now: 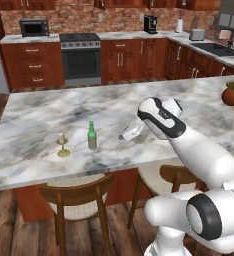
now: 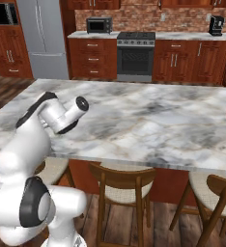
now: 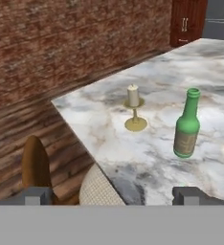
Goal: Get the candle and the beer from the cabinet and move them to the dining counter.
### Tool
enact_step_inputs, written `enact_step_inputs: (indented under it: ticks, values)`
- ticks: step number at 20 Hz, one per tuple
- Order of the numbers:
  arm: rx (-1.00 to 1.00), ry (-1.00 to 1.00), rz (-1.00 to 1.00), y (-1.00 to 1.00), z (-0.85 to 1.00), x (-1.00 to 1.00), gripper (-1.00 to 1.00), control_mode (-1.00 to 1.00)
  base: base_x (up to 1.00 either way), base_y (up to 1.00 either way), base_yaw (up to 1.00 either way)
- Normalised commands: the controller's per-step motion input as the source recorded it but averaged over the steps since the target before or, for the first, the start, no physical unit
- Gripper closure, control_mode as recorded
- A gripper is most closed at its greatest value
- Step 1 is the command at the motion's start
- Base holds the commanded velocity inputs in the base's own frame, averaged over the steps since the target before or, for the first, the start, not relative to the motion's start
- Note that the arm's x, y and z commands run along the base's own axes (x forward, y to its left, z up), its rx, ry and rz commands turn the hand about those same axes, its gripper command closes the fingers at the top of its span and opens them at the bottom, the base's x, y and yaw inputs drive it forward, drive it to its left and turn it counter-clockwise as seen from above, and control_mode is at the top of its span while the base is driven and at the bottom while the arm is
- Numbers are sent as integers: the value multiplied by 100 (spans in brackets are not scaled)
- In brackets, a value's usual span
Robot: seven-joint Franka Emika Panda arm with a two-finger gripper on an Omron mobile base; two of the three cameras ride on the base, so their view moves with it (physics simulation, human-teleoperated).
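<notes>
The gripper [image 3: 112,195] stands wide with nothing between its jaws; ahead of them, clear of both fingertips, one candle [image 3: 134,108] and one beer [image 3: 187,125] stand upright on the dining counter [image 1: 49,117], near each other but apart; the candle lies nearly straight ahead, the bottle off toward one tip; both seem delivered, so pulling back looks the likely move.

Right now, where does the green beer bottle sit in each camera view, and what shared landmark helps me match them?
Left base view: the beer stands upright at lower left of centre on the dining counter, right of the candle.
Right base view: I cannot find it; the arm covers that side of the counter.
Hand view: right of centre, candle to its left.
Shared landmark: the veined marble counter.
</notes>
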Motion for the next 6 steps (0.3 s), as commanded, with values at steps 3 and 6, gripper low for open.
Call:
enact_step_inputs:
  ticks: [3, 6]
  values:
    - [4, 5, -22, -16, 27, -46, -100, -100, 0, 0, 0]
    - [5, 7, -23, -15, 28, -43, -100, -100, 0, 0, 0]
